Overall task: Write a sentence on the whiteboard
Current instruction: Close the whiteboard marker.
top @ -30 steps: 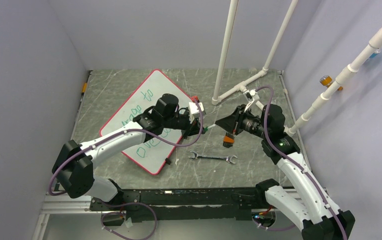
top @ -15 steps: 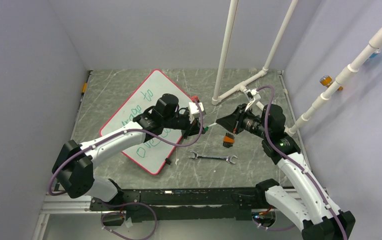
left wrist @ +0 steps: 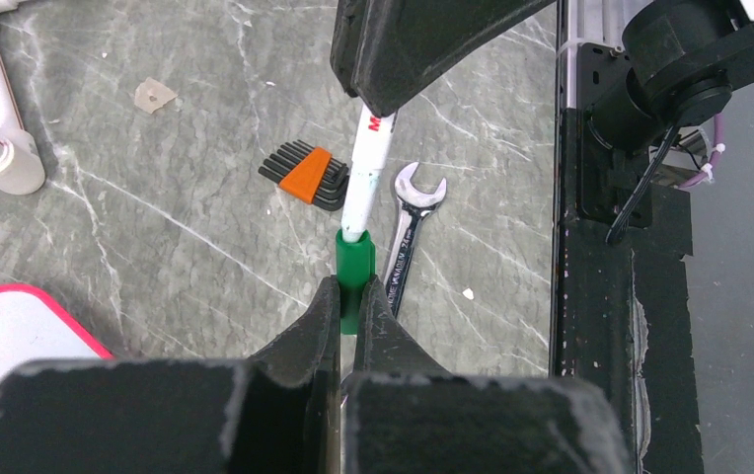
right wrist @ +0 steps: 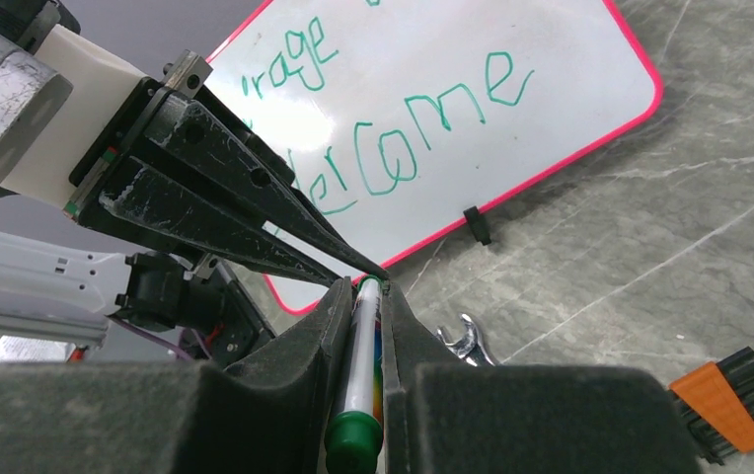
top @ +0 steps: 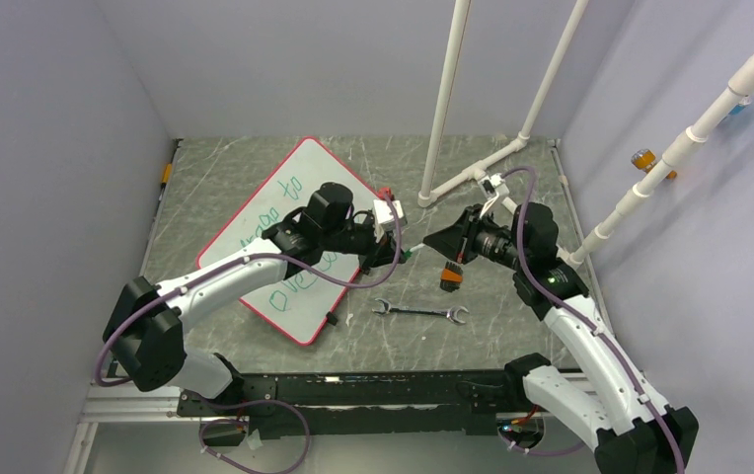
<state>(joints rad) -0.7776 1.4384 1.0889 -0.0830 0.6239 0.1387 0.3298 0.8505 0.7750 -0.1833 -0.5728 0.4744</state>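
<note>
The whiteboard (top: 272,225), white with a red rim, lies tilted on the table's left half. It also shows in the right wrist view (right wrist: 561,49). The sentence (top: 276,207) is green lettering; the right wrist view shows "rage" and "erCome" (right wrist: 408,133). My left gripper (top: 402,255) is shut on the green cap (left wrist: 353,259) of a white marker (left wrist: 369,168). My right gripper (top: 429,243) is shut on the marker's barrel (right wrist: 360,360). The two grippers meet tip to tip above the table, right of the board.
A steel wrench (top: 419,312) lies near the front. A set of hex keys in an orange holder (top: 451,277) lies under the right gripper. White PVC pipes (top: 457,184) stand at the back. A black clip (right wrist: 472,225) sits on the board's rim.
My right gripper has edged slightly left toward the left gripper. Both still hold the marker between them. The board has not moved.
</note>
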